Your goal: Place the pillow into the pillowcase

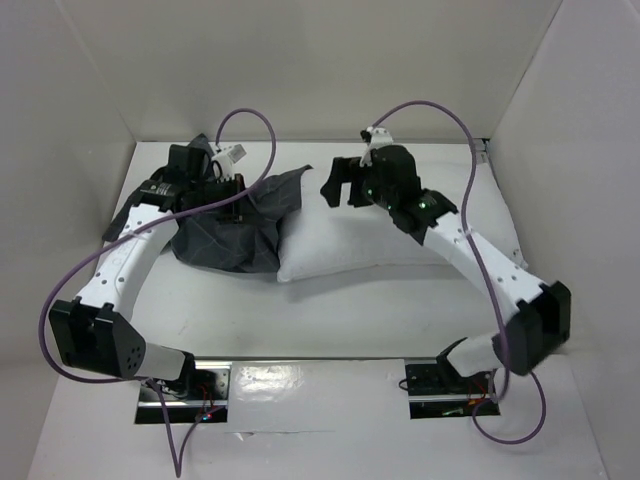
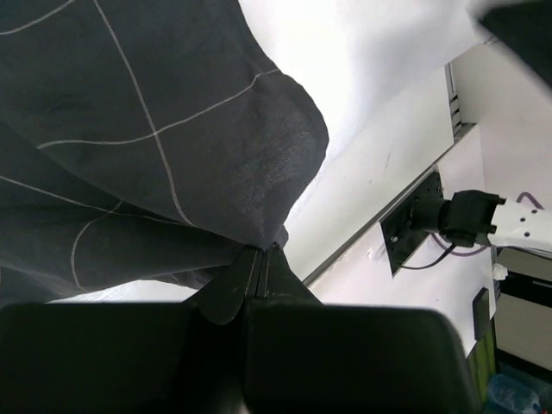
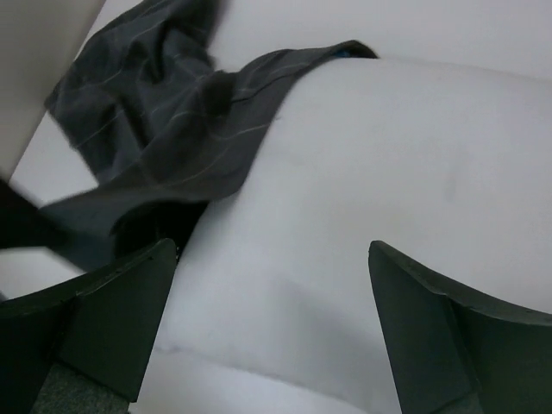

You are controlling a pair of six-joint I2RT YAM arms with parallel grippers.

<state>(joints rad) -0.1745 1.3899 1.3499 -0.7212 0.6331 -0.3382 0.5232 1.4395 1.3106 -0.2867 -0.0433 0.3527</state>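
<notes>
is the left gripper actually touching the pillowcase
Touching. The left wrist view shows the left gripper shut, with a fold of the pillowcase pinched right between its fingertips, no gap visible.

- We see the pillow (image 1: 380, 240) lying across the back right part of the tabletop (image 1: 330, 320), long side running left to right.
- The pillowcase (image 1: 225, 245) lies bunched at its left end, with one flap draped over the pillow's far left corner.
- The left tool (image 1: 222, 190) sits over the pillowcase, pinching a fold.
- The right tool (image 1: 340, 188) hangs over the pillow's left end, fingers spread.
</notes>
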